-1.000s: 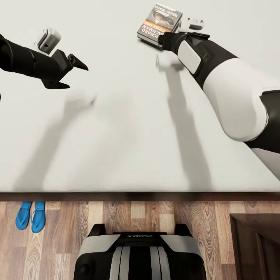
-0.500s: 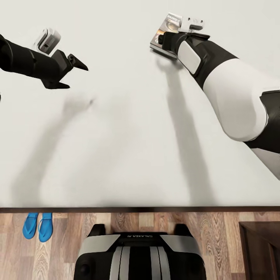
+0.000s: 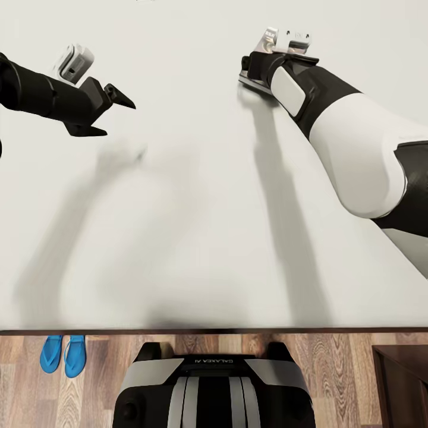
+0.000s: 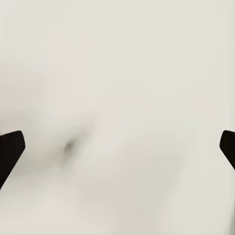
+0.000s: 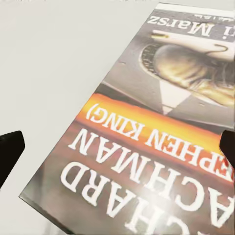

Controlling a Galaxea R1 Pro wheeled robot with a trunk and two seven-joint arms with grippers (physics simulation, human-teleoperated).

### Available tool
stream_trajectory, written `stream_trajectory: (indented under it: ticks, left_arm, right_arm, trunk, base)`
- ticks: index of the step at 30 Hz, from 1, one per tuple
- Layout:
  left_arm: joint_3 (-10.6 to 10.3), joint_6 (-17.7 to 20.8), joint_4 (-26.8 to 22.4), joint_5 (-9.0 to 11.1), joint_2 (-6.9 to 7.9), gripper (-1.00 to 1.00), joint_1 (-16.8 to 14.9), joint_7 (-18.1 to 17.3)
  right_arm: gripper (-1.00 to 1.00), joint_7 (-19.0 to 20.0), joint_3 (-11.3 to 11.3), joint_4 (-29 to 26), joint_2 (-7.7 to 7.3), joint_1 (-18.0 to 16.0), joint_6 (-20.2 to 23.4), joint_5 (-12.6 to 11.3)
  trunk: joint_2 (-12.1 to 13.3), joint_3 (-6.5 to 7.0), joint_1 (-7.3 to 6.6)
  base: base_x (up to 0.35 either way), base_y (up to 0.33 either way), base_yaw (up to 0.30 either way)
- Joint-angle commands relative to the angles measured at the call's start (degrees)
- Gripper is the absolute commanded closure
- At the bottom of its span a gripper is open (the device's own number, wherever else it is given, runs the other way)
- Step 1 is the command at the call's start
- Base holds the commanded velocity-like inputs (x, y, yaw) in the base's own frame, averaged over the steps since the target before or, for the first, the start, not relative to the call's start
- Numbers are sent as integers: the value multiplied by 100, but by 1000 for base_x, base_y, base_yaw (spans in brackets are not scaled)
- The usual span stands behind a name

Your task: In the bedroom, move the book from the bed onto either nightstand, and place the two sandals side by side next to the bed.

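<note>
Head view: the right gripper [image 3: 249, 68] reaches to the far right part of the bed [image 3: 178, 238], right over the book [image 3: 257, 82], of which a thin pale edge shows beneath the wrist; from here I cannot tell whether the claw grips it. The left gripper [image 3: 110, 110] hovers over the far left of the white mattress with its two dark fingers spread. On the wooden floor [image 3: 107, 380] at the near left, just beside the bed's dark frame, the two blue sandals [image 3: 63, 355] lie side by side. A dark brown nightstand [image 3: 404, 380] corner sits at the near right.

Left wrist view: both fingertips [image 4: 11, 149] stand wide apart over bare mattress.

Right wrist view: the book [image 5: 152, 142] lies between the widely spread fingertips [image 5: 10, 147], cover up, orange band visible.
</note>
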Motion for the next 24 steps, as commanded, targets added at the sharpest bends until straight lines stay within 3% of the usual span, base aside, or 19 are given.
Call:
stream_trajectory:
  ticks: [1, 8, 24]
  left_arm:
    - [-7, 50, -2, 24, 4, -100, -6, 40]
    - [-29, 50, -4, 16, 4, -100, -6, 44]
    - [-30, 50, -26, 17, 12, -100, 29, 53]
  right_arm:
    - [-100, -23, -17, -6, 3, 6, 9, -66]
    - [-100, -23, -15, -6, 3, 30, -99, -58]
    - [-100, -23, -22, -3, 3, 45, -131, -49]
  trunk:
    - [-1, -3, 1]
    - [-1, -3, 1]
    - [-1, -3, 1]
  base:
    - [134, 8, 0]
    - [180, 4, 0]
    - [61, 0, 0]
